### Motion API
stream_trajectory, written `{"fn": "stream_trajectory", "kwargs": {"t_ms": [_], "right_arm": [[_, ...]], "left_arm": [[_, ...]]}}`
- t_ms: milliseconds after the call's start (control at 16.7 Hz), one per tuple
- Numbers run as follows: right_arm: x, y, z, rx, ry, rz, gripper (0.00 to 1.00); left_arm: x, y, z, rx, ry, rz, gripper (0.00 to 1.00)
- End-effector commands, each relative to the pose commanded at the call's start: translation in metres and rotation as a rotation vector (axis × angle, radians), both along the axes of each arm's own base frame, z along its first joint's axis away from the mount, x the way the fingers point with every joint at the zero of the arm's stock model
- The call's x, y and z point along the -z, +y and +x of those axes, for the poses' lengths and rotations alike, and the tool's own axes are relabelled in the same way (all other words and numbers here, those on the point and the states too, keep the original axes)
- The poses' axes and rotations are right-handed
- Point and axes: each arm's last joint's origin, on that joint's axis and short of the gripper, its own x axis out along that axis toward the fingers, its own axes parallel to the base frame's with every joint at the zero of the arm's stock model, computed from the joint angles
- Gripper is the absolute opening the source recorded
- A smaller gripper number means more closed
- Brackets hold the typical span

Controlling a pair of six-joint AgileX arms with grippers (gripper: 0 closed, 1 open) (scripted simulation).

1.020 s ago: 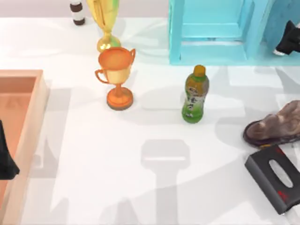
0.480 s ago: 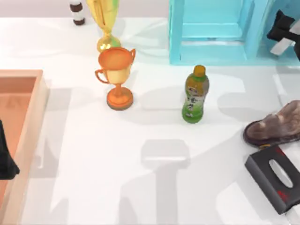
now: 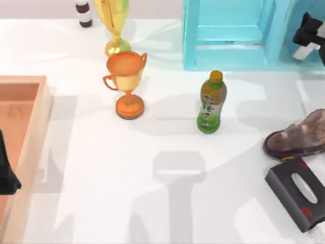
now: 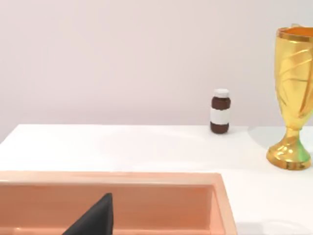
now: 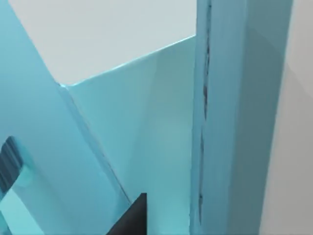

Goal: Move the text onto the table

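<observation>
Since the previous frame, right gripper (image 3: 309, 36) shifted slightly at the far right, against the cyan shelf unit (image 3: 231, 35); whether its fingers were parted could not be determined. The text could not be made out. Left gripper (image 3: 6, 170) was parked over the wooden tray (image 3: 30, 132) at the table's (image 3: 101, 193) left, finger state undetermined.

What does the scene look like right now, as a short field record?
right tool: top view's far right, at the cyan shelf unit
left tool: parked over the orange-brown wooden tray
teal-blue book: cannot tell where it is
glossy white table: holds orange trophy, green bottle, black tissue box
</observation>
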Motion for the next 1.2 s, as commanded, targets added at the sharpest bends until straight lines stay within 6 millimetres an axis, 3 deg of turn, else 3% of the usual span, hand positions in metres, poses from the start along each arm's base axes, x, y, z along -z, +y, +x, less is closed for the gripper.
{"fn": "stream_trajectory", "kwargs": {"t_ms": [480, 1200], "right_arm": [[0.0, 0.0, 0.0, 0.0, 0.0, 0.0, 0.02], [-0.0064, 0.002, -0.0022, -0.005, 0.002, 0.003, 0.0]], "left_arm": [[0.0, 0.0, 0.0, 0.0, 0.0, 0.0, 1.0], [0.0, 0.0, 0.0, 0.0, 0.0, 0.0, 1.0]]}}
